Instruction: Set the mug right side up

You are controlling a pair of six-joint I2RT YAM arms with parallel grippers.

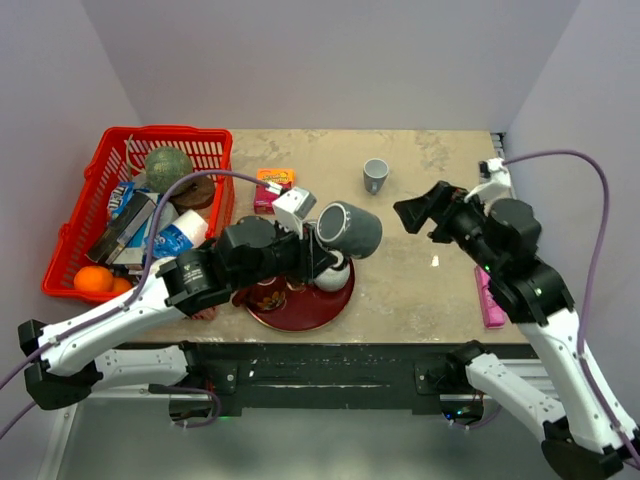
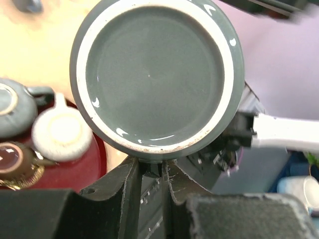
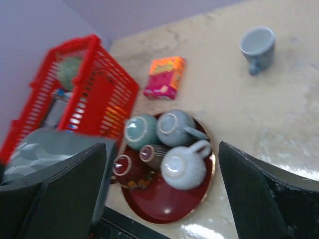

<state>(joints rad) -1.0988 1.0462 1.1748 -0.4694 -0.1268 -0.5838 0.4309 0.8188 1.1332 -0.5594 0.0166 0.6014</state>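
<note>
The dark grey glazed ceramic mug [image 1: 350, 228] is held on its side above the round dark-red plate [image 1: 300, 312], gripped by the left gripper [image 1: 318, 250]. The left wrist view shows the mug's pale-ringed base facing the camera, with the gripper's fingers [image 2: 130, 185] pinched narrow on a dark part at its lower edge. The right gripper [image 1: 415, 215] is spread wide and holds nothing, and its wrist view shows small cups crowded on the plate.

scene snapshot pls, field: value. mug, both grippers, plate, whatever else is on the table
mug: dark grey mug, lifted over the plate, lying on its side, not yet upright
left gripper: shut on the mug, apparently at its handle
right gripper: open, empty, in the air right of the mug
plate: red plate, other mugs on it, bases up
elsewhere: small cup upright; red basket; orange box
</note>
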